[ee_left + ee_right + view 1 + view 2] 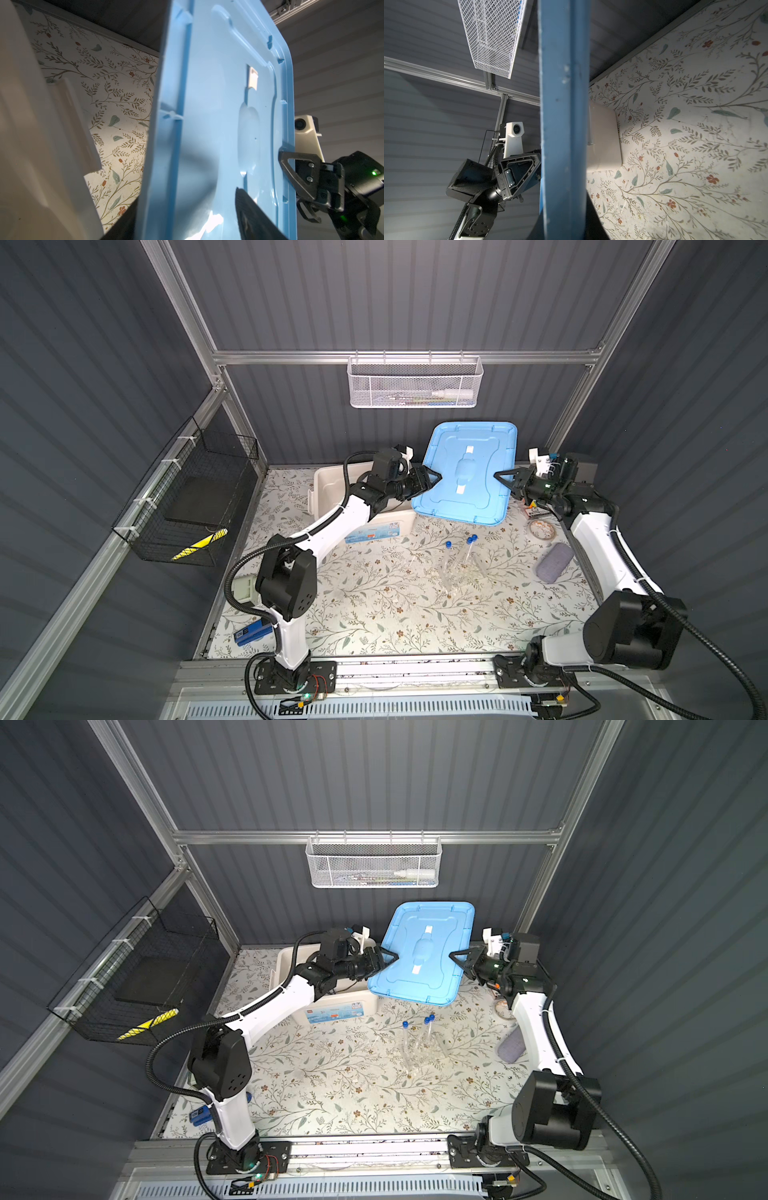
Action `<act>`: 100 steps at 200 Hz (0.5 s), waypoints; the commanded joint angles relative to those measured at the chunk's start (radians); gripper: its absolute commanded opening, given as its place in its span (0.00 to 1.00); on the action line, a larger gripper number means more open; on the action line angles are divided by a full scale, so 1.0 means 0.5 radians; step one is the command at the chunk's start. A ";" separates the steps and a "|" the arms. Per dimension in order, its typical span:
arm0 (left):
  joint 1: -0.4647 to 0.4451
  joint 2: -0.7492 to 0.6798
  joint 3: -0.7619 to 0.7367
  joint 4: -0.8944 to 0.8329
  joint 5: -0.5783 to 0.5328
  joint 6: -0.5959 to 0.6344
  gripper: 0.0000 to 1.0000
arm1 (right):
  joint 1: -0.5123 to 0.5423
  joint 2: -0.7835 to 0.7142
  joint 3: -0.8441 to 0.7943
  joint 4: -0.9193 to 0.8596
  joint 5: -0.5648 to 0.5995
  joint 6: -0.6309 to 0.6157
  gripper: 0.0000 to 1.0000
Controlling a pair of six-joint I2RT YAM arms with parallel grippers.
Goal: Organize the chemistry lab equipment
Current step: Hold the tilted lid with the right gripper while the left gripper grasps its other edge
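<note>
While the blue lid point(478, 443) hangs tilted above the table point(374, 614), the test tubes point(468, 547) sit in their clear rack point(461, 572) mid-table.
The right gripper point(500, 480) pinches one lid edge; the left gripper point(434, 480) sits around the other edge, but I cannot tell if it squeezes.

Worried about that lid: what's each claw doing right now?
Left claw: open, astride the edge of the blue lid.
Right claw: closed on the blue lid.
</note>
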 commanded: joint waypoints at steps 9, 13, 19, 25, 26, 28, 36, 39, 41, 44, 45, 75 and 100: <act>0.004 -0.207 0.069 -0.181 -0.111 0.142 0.99 | 0.005 -0.096 0.094 -0.165 0.029 -0.195 0.04; 0.009 -0.228 0.061 -0.195 -0.165 0.151 1.00 | 0.007 -0.105 0.098 -0.179 0.044 -0.211 0.04; 0.018 -0.261 0.049 -0.211 -0.215 0.163 1.00 | 0.007 -0.117 0.101 -0.188 0.055 -0.224 0.04; 0.025 -0.292 0.036 -0.229 -0.251 0.176 1.00 | 0.006 -0.129 0.100 -0.186 0.061 -0.224 0.03; 0.025 -0.297 0.034 -0.231 -0.262 0.177 1.00 | 0.006 -0.130 0.100 -0.186 0.062 -0.224 0.03; 0.028 -0.308 0.032 -0.239 -0.277 0.181 1.00 | 0.007 -0.133 0.100 -0.183 0.064 -0.223 0.03; 0.036 -0.345 0.022 -0.274 -0.329 0.201 1.00 | 0.010 -0.149 0.101 -0.171 0.071 -0.215 0.02; 0.040 -0.357 0.020 -0.291 -0.345 0.206 1.00 | 0.008 -0.156 0.098 -0.161 0.071 -0.213 0.02; 0.042 -0.365 0.019 -0.300 -0.358 0.214 1.00 | 0.010 -0.161 0.098 -0.159 0.073 -0.210 0.02; 0.046 -0.377 0.021 -0.323 -0.376 0.222 1.00 | 0.009 -0.170 0.100 -0.149 0.079 -0.209 0.02; 0.047 -0.378 0.021 -0.331 -0.383 0.224 1.00 | 0.010 -0.170 0.098 -0.147 0.080 -0.208 0.02; 0.087 -0.452 0.068 -0.545 -0.488 0.298 1.00 | 0.018 -0.249 0.144 -0.177 0.174 -0.255 0.02; 0.091 -0.478 0.149 -0.649 -0.550 0.347 1.00 | 0.057 -0.315 0.197 -0.259 0.361 -0.377 0.02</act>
